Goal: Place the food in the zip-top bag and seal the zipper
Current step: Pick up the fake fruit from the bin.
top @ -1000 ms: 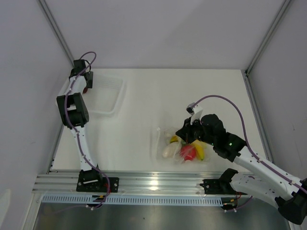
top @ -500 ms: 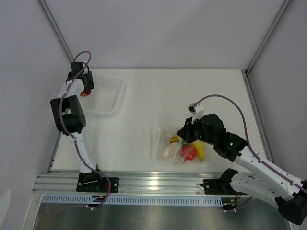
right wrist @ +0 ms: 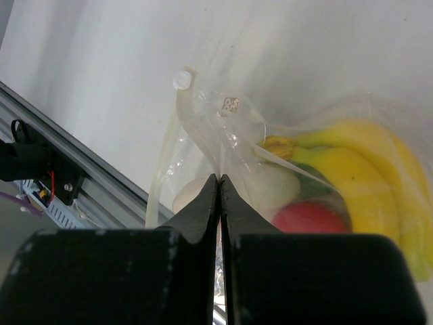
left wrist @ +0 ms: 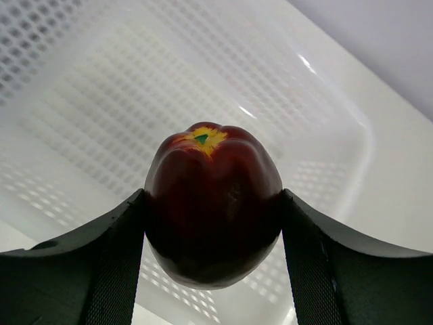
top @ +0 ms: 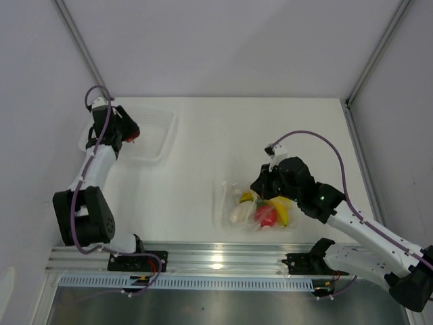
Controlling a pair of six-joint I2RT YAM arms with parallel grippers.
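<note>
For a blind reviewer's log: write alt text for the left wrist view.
A dark red round fruit with a yellow patch and a green spot on top is clamped between the two black jaws, one pressing each side. A white mesh basket fills the background behind it, with bare white table at the right edge.

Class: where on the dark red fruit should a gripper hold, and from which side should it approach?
Grip the fruit across its widest middle, a finger on each flank, coming from the end opposite the stem mark, as the left gripper does. It is round, so an off-centre grip would likely slip.
</note>
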